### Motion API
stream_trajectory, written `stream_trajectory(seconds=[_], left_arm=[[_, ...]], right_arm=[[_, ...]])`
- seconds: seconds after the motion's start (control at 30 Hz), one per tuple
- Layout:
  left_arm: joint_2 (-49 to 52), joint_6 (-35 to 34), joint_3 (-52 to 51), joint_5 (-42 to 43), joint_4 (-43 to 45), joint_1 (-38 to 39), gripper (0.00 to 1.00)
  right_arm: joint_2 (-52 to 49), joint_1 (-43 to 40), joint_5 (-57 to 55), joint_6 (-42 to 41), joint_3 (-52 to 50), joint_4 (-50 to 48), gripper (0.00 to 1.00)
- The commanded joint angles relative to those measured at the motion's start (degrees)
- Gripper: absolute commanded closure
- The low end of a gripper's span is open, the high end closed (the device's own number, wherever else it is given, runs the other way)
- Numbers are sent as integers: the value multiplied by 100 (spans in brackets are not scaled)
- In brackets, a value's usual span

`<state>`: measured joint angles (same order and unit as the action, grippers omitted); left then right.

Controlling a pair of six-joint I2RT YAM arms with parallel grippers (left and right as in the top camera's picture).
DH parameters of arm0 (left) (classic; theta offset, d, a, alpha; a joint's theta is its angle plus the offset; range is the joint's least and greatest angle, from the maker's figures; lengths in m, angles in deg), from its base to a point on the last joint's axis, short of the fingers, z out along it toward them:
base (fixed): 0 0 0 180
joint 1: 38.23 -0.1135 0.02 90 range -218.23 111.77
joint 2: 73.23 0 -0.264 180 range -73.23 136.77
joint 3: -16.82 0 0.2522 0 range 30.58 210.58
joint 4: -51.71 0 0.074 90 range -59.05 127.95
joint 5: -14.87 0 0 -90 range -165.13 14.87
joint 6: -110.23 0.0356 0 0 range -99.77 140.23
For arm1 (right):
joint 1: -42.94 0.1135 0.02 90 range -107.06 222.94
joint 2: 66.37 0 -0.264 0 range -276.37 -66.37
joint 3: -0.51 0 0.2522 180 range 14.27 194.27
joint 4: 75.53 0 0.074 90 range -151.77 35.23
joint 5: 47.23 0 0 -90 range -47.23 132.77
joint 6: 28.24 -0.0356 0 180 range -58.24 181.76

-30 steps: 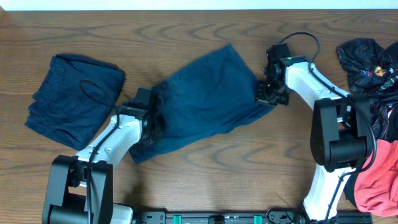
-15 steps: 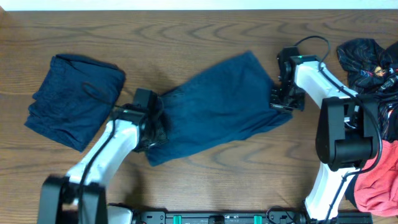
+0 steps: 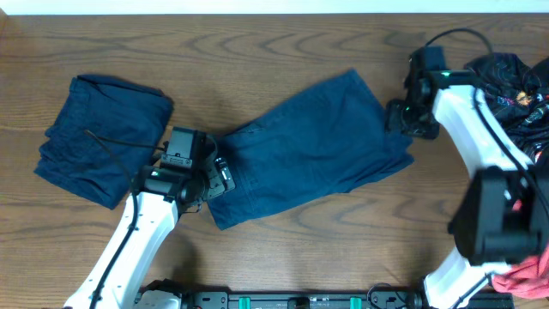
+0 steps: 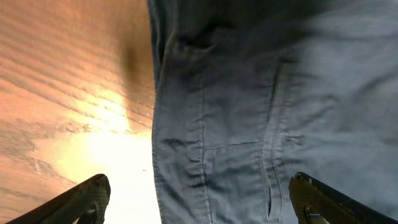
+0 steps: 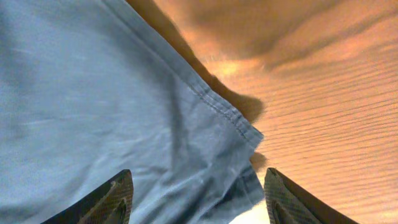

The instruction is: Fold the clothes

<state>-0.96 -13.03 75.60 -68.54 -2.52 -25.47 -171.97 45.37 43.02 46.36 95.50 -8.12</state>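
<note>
The left gripper (image 3: 214, 178) and right gripper (image 3: 401, 118) are hovering released over limp, light navy cotton shorts (image 3: 309, 146); the hemmed corner (image 5: 249, 130) is probably offering the best hold.

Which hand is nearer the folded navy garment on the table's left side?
Left. The left hand sits just right of the folded navy garment, at one end of the spread shorts; the right hand is at their opposite end.
</note>
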Motion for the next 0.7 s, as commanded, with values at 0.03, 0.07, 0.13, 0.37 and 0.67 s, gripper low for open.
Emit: stream_trajectory(seconds=[0.03,0.07,0.13,0.37,0.67], left_arm=[[428,-581,-302,76,275,-31,6],[538,-612,-326,85,367,-31,6],[798,-605,-334,144,568,-31,6],[1718,-608,-334,730,1338,-31,13],[1963,-52,-293,723,1528,-31,94]], right_arm=[[494,24,83,136,9,-9,34],[540,24,83,136,9,-2,34],[590,24,85,136,9,15,34],[590,24,85,133,9,116,36],[590,79,693,1248,9,96,43]])
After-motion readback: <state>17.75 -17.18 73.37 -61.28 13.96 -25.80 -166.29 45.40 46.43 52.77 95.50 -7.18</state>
